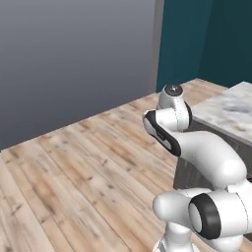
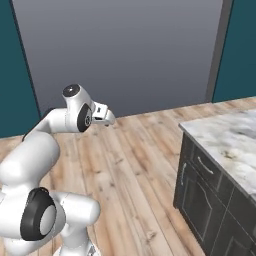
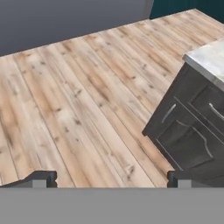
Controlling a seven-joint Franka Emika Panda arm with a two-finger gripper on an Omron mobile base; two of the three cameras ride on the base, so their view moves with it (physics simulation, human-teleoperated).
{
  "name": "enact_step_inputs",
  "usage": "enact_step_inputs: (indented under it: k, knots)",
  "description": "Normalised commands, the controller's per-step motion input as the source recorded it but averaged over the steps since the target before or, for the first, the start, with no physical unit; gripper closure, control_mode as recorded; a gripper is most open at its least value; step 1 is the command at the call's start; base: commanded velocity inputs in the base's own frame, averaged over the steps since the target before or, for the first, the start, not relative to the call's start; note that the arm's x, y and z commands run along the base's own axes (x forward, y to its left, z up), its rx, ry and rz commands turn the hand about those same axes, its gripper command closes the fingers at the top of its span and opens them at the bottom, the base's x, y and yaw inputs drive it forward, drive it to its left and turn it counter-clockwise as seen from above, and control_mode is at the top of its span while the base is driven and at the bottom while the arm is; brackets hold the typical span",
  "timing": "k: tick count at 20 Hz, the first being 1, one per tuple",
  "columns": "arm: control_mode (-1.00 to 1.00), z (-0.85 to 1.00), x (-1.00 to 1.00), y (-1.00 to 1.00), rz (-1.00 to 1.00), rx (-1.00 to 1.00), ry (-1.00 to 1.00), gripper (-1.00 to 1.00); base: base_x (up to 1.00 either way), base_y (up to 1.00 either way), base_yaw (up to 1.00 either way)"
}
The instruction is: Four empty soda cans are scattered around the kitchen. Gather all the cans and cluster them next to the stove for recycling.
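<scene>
Gripper is held wide open and empty over bare floor left of the cabinet; cans judged light, thin-walled, best gripped mid-body.

Wood floor lies wide open to the left of the dark cabinet island and out in front of it, clear all the way to the grey wall. Hand hangs over that open floor with its jaws spread wide and nothing between them, the island corner off to its right. The island with its marble surface is the one obstacle, blocking the right side; the wall closes the far end.
</scene>
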Motion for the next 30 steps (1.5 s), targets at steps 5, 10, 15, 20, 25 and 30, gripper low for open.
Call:
enact_step_inputs:
  k: [5,10,15,20,25,30]
  knots:
    - [1.00,0.00,0.00,0.00,0.00,0.00,0.00,-1.00,0.77,0.23,-0.18]
    - [1.00,0.00,0.00,0.00,0.00,0.00,0.00,-1.00,0.84,0.35,-0.16]
    - [1.00,0.00,0.00,0.00,0.00,0.00,0.00,-1.00,0.80,0.28,-0.16]
    - [1.00,0.00,0.00,0.00,0.00,0.00,0.00,-1.00,0.71,0.17,-0.17]
    - [1.00,0.00,0.00,0.00,0.00,0.00,0.00,-1.00,0.51,0.08,-0.20]
    - [1.00,0.00,0.00,0.00,0.00,0.00,0.00,-1.00,0.26,0.03,-0.29]
